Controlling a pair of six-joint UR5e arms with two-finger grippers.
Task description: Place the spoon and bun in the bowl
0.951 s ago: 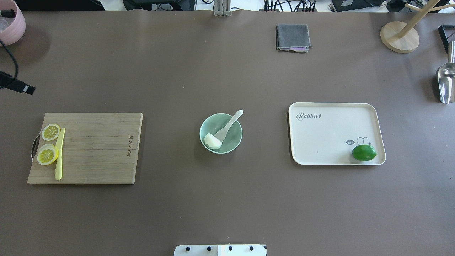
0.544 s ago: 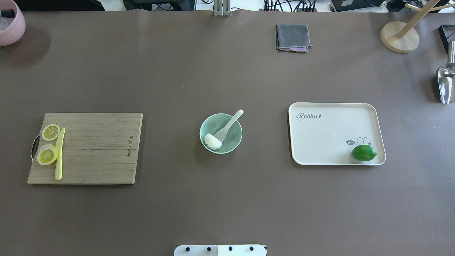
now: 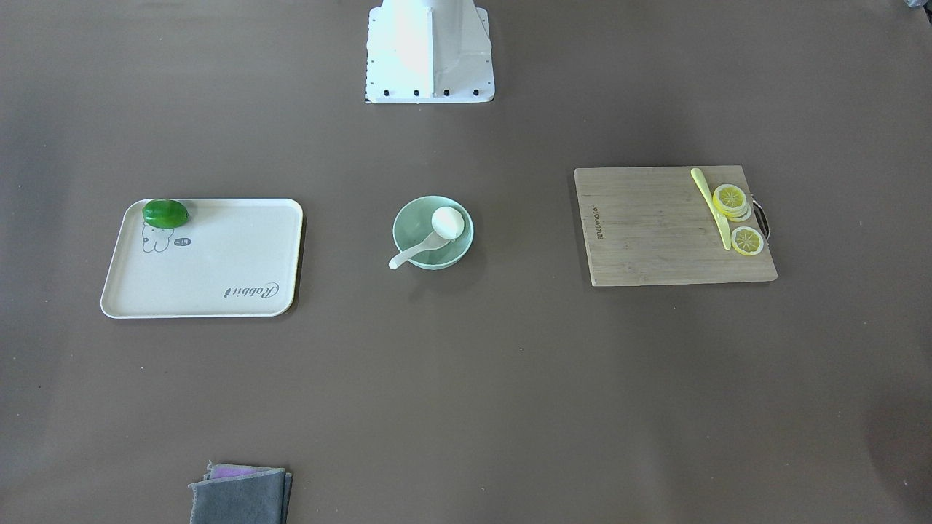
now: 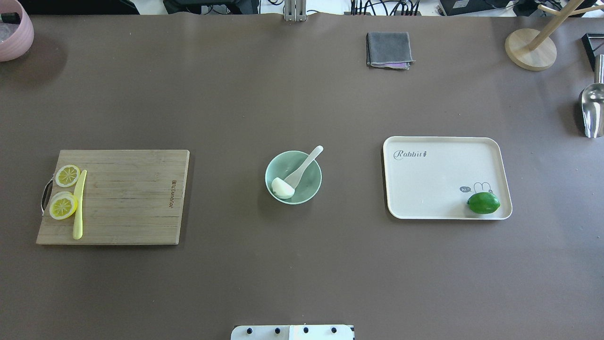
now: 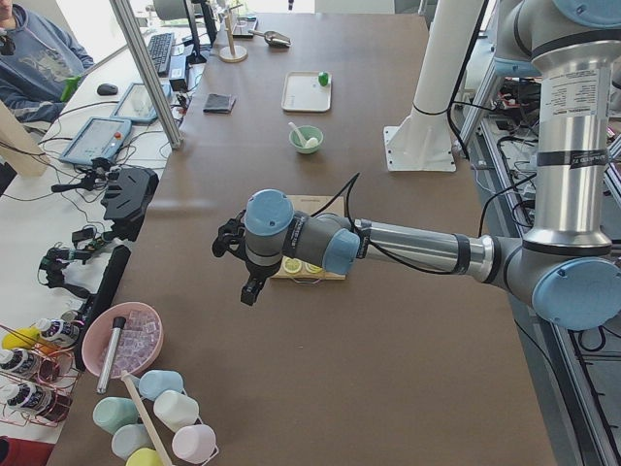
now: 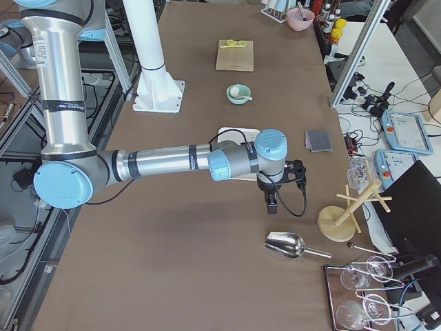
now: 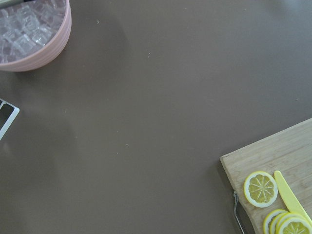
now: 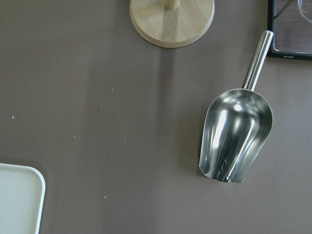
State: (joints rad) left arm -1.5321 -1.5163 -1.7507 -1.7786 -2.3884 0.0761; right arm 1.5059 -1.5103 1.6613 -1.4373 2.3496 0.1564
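Judging from the table views, looks finished: well apart from left gripper and right gripper, roughly between them, bowl holding spoon (scoop down inside, handle out over rim) and bun touching the scoop. Both pincers empty; can't tell whether either is open or closed, side views only. Next: nothing to grasp, just stay clear. Versus one second ago: left gripper gone from overhead's left edge.

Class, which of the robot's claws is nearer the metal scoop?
Right. The right claw hangs close beside the metal scoop; the left claw is at the table's opposite end, near the cutting board.
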